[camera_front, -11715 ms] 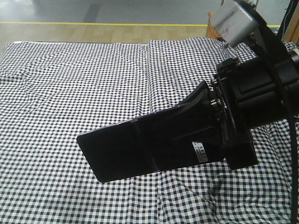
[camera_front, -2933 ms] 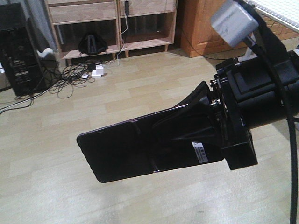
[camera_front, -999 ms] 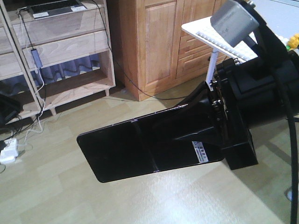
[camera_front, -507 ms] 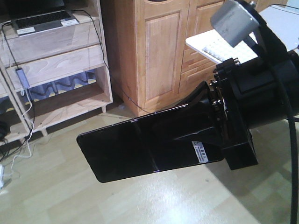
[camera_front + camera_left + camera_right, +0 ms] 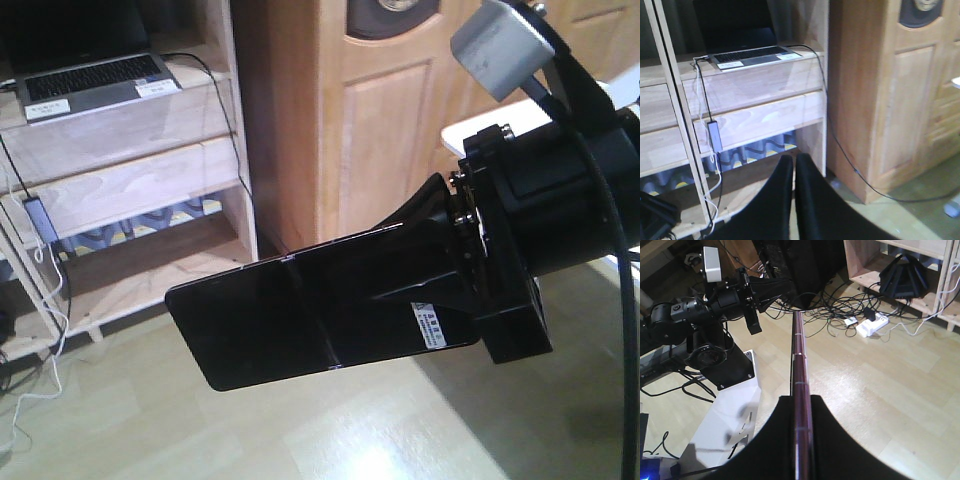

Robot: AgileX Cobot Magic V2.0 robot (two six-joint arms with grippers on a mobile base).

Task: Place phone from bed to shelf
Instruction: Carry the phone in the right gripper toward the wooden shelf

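The front view shows the phone [image 5: 290,320] flat-side on, glossy black with a crease across its middle. It is clear of the floor [image 5: 330,440], its far end low in front of the shelf [image 5: 130,125]. The right gripper [image 5: 405,300] is clamped on the end that bears the white sticker [image 5: 432,326].

The right wrist view shows the phone [image 5: 797,350] edge-on as a thin rose-gold line, pinched tight between the two black fingers [image 5: 780,435] of the right gripper [image 5: 801,400]. Only this view takes in the left gripper [image 5: 790,287] from outside, tapering to a point above tangled cables [image 5: 840,302].

The left wrist view shows the left gripper [image 5: 794,162] with its fingers almost together, a narrow slit between them and nothing held. Beyond them a laptop [image 5: 755,54] sits at the right end of the shelf [image 5: 760,95], beside the orange-brown cabinet [image 5: 875,100].
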